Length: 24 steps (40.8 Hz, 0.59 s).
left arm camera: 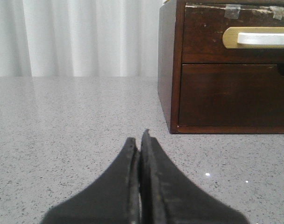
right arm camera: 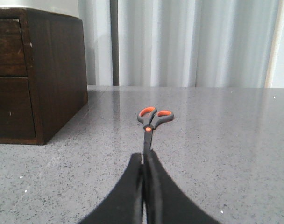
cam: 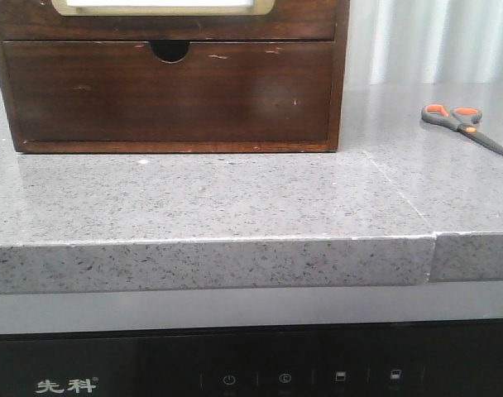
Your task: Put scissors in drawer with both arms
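Fingers pressed together on both arms, scissors flat on the counter

Both pairs of fingers are pressed together with nothing between them: the left fingers [left arm camera: 141, 140] point low over bare counter [left arm camera: 62, 121] beside the wooden cabinet [left arm camera: 169, 70], and the right fingers [right arm camera: 145, 156] aim straight along the scissors [right arm camera: 151, 122], whose blade tips lie just ahead of them. Whether they touch, I cannot tell. The front view shows the scissors [cam: 464, 124] well to the right of the cabinet, handles toward it; neither arm appears there. The drawer [left arm camera: 235, 32] with the pale panel sits closed above the notched drawer [cam: 169, 91]
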Tool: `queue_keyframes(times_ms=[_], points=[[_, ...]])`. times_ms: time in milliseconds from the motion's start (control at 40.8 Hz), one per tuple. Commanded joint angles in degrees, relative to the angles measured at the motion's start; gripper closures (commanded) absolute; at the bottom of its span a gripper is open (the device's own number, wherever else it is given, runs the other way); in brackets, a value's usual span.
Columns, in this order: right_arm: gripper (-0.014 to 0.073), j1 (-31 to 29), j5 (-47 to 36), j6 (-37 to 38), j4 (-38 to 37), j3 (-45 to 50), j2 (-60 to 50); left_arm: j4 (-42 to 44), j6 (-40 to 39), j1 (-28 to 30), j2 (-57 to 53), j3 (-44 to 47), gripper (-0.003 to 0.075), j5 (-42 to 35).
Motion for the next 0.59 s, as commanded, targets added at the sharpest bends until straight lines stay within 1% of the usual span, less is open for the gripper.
queue_keyframes(times_ms=[0, 147, 220, 294, 392, 465, 563], points=[[0.0662, -0.1, -6.6, -0.1, -0.6, 0.1, -1.0, -0.5, 0.2, -0.4, -1.0, 1.5, 0.0741, -5.0], [0.0662, -0.1, -11.6, -0.1, -0.6, -0.2, -1.0, -0.5, 0.2, -0.4, -1.0, 1.4, 0.0741, -8.6], [0.0662, -0.1, -11.1, -0.1, -0.6, -2.2, -1.0, -0.5, 0.2, -0.4, -1.0, 0.2, 0.0741, -9.5], [0.0662, -0.1, -7.8, -0.1, -0.6, -5.3, -1.0, -0.5, 0.2, -0.4, -1.0, -2.0, 0.0741, -9.2], [0.0662, -0.1, -1.0, -0.1, -0.6, -11.2, -0.9, -0.5, 0.2, -0.4, -0.8, -7.5, 0.0741, -7.2], [0.0662, -0.1, 4.1, -0.1, -0.7, -15.3, -0.2, -0.5, 0.2, -0.4, -0.3, -12.3, 0.0741, -3.4], [0.0662, -0.1, 9.3, -0.1, -1.3, -21.0, 2.0, -0.5, 0.2, -0.4, 1.8, -20.3, 0.0741, 3.7]])
